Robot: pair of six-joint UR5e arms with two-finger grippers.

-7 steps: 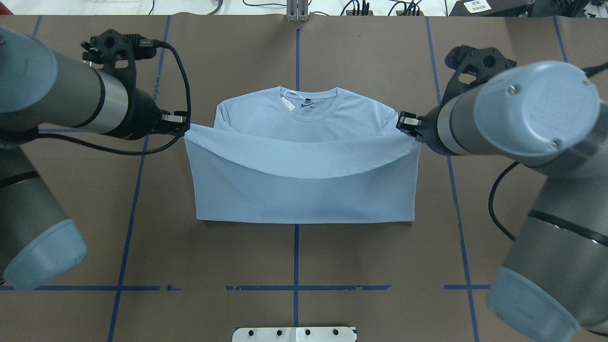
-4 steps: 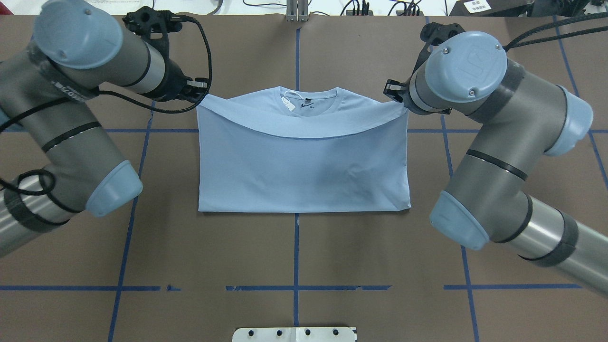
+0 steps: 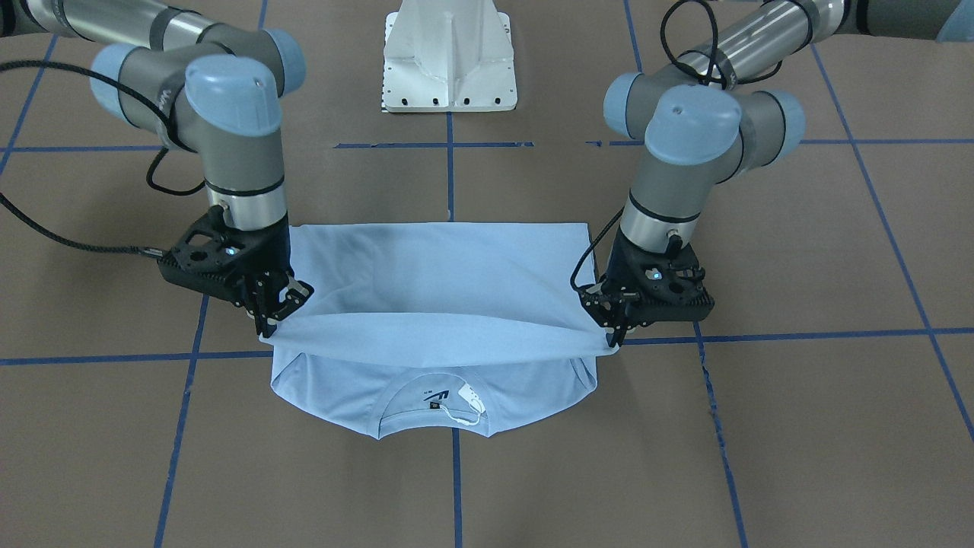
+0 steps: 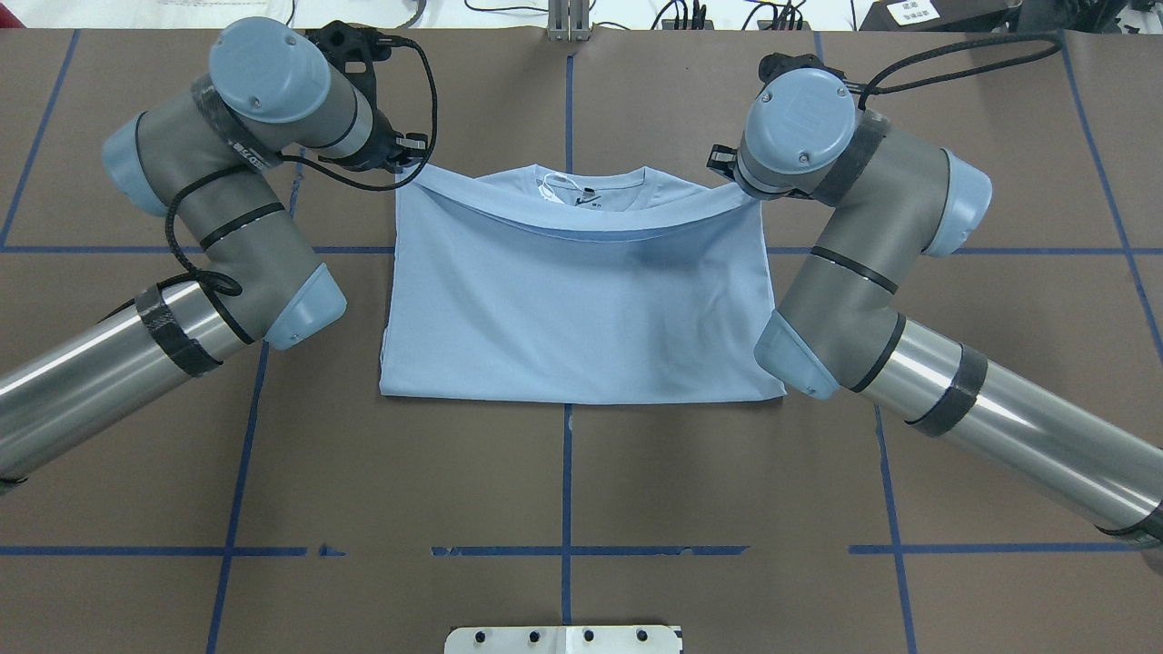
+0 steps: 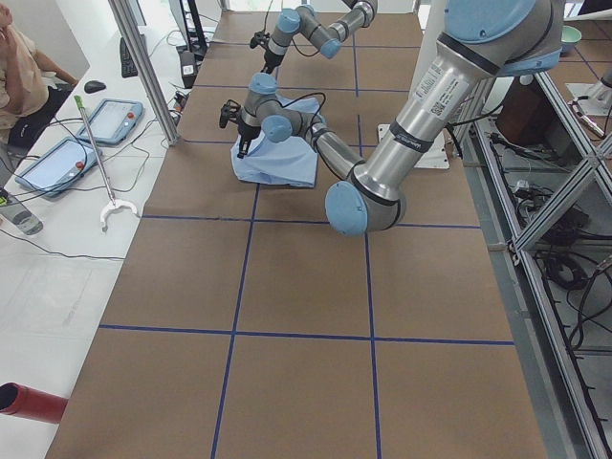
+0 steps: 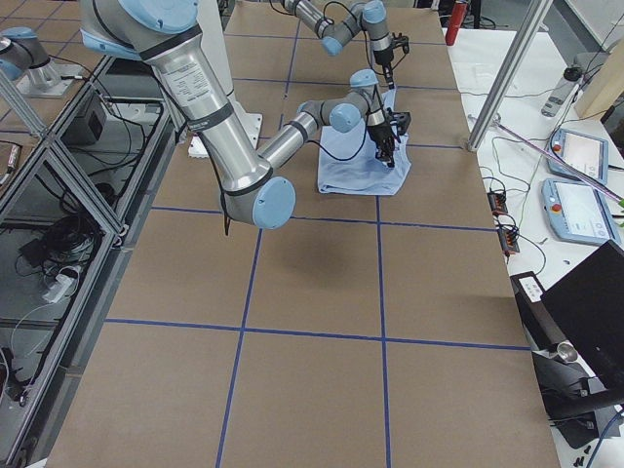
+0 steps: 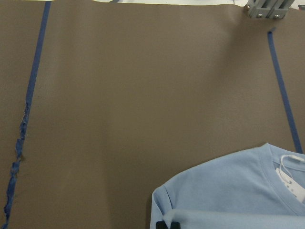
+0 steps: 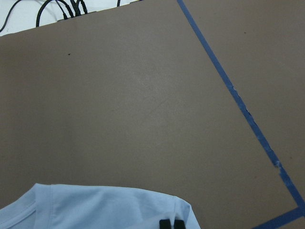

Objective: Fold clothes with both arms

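- While its near half is held doubled over the far half, the light blue short-sleeved T-shirt (image 4: 581,309) is seen at the middle of the desk, fold line towards the robot and ribbed round collar (image 4: 591,177) away from it.
- Since a second ago the lifted hem edge (image 4: 581,245) has been carried from across the chest to just short of the collar. The sleeves, exposed then, are now hidden under it in the overhead view.
- The crosswise fold is therefore judged nearly complete, with only lowering and release apparently left.
- The edge is stretched between its two corners and sags in a shallow curve at the middle, so a thin, limp knit is suggested. The upper layer is smooth, with faint ripples only.
- A dark neck label (image 3: 435,396) and a white hang tag (image 3: 466,401) on a cord are left uncovered inside the collar.
- One hem corner is pinched by the black two-finger left gripper (image 3: 615,335), its jaws closed on the cloth. The other corner is clamped likewise by the black right gripper (image 3: 268,326).
- Both are carried on silver-grey jointed arms with pale blue caps, bent down over the shirt's far corners.
- The shirt is borne by a desk covered in matt brown paper (image 4: 409,490), marked into squares by blue tape lines (image 4: 566,490), frayed in places.
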